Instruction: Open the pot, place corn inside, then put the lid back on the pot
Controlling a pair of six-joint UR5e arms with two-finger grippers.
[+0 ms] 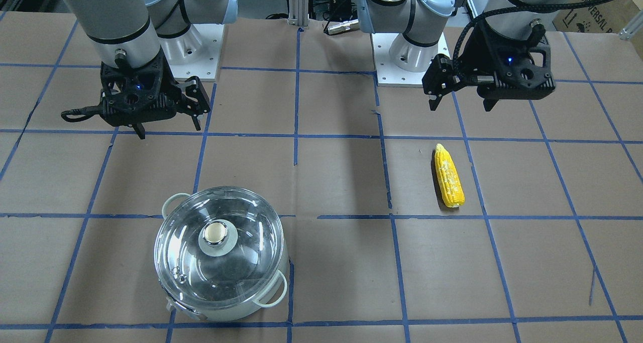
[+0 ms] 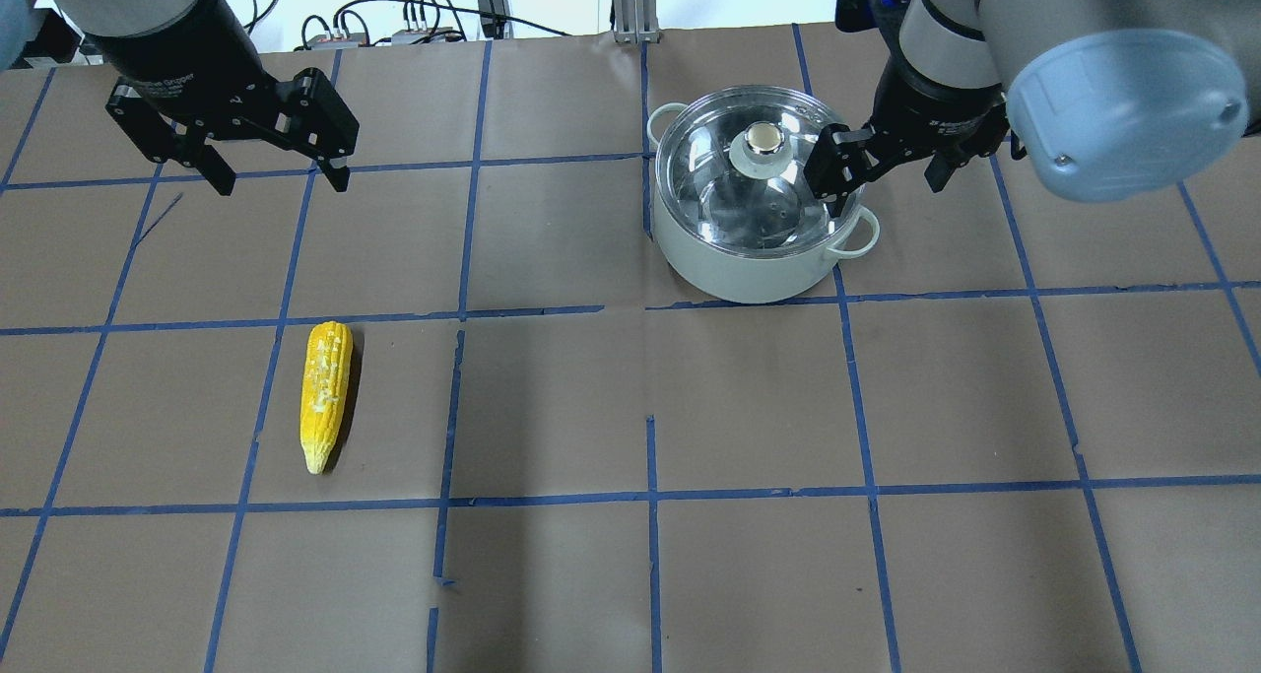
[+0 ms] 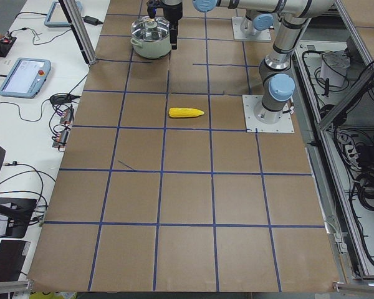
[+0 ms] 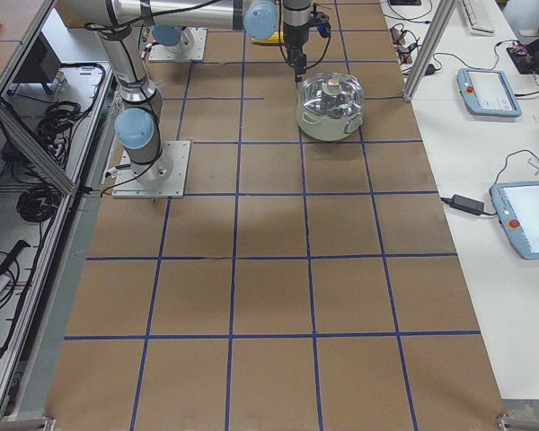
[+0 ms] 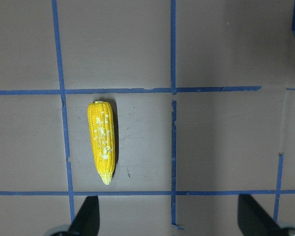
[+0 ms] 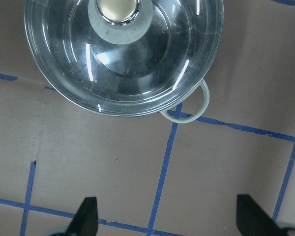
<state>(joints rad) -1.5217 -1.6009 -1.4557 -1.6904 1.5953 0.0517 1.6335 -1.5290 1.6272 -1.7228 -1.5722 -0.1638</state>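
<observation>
The pot (image 1: 226,310) stands on the table with the clear glass lid (image 1: 221,242) shut on it. It also shows in the overhead view (image 2: 734,274) under the lid (image 2: 754,175). The yellow corn (image 1: 448,176) lies flat on the paper, also in the overhead view (image 2: 325,392) and the left wrist view (image 5: 103,142). My left gripper (image 2: 283,182) hangs open and empty above the table, beyond the corn's blunt end. My right gripper (image 2: 880,185) is open and empty, raised beside the pot's handle (image 6: 189,110). The lid (image 6: 123,54) fills the top of the right wrist view.
The table is covered in brown paper with a blue tape grid (image 2: 650,496). The arm bases (image 1: 412,56) stand at the robot's edge. Tablets and cables (image 4: 494,90) lie on the side bench beyond the table's edge.
</observation>
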